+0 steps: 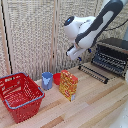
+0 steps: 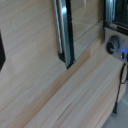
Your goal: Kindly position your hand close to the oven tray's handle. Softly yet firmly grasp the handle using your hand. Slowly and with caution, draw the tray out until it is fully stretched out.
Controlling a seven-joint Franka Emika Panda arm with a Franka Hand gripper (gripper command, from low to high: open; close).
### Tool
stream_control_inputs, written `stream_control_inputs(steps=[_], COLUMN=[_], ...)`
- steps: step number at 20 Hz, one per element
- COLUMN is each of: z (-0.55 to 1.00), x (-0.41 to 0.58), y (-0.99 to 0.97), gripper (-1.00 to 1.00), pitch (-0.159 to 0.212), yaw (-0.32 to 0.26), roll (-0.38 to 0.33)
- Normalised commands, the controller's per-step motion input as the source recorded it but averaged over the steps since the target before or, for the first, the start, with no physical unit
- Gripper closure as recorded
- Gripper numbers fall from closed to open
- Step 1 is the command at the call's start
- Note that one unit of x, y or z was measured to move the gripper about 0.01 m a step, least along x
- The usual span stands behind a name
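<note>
The black oven [image 1: 118, 46] stands at the exterior view's right with its door [image 1: 94, 73] folded down flat onto the table. The tray [image 1: 111, 63], a rack of thin metal bars, sits in the oven's mouth. My gripper [image 1: 74, 55] hangs in the air above the door's outer edge, apart from the tray, and looks open with nothing in it. The wrist view looks down on the glass door [image 2: 85, 22] and its long bar handle [image 2: 62, 30], with an oven knob [image 2: 112, 46] beside them. One dark finger [image 2: 1, 50] shows at the picture's edge.
On the wooden table [image 1: 95, 107] stand a red basket [image 1: 20, 95], a blue cup [image 1: 47, 80], a red cup [image 1: 57, 78] and a yellow-and-red box [image 1: 68, 85]. A folding screen [image 1: 30, 35] closes off the back.
</note>
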Motion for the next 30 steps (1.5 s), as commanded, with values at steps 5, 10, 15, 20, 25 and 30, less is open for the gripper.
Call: stream_control_inputs(steps=[5, 10, 15, 20, 25, 30], z=[-0.06, -0.15, -0.18, -0.04, 0.05, 0.03], x=[-0.029, -0.143, -0.069, -0.082, -0.002, 0.018], y=[-0.23, -0.64, -0.69, -0.76, -0.97, -1.0], gripper=[-1.0, -1.0, -1.0, -1.0, -1.0, -1.0], pitch=[0.099, 0.004, -0.002, -0.03, -0.064, -0.053], yaw=[0.0, -0.022, 0.0, 0.0, 0.0, 0.0], roll=[-0.364, -0.277, -0.219, -0.163, -0.038, -0.004])
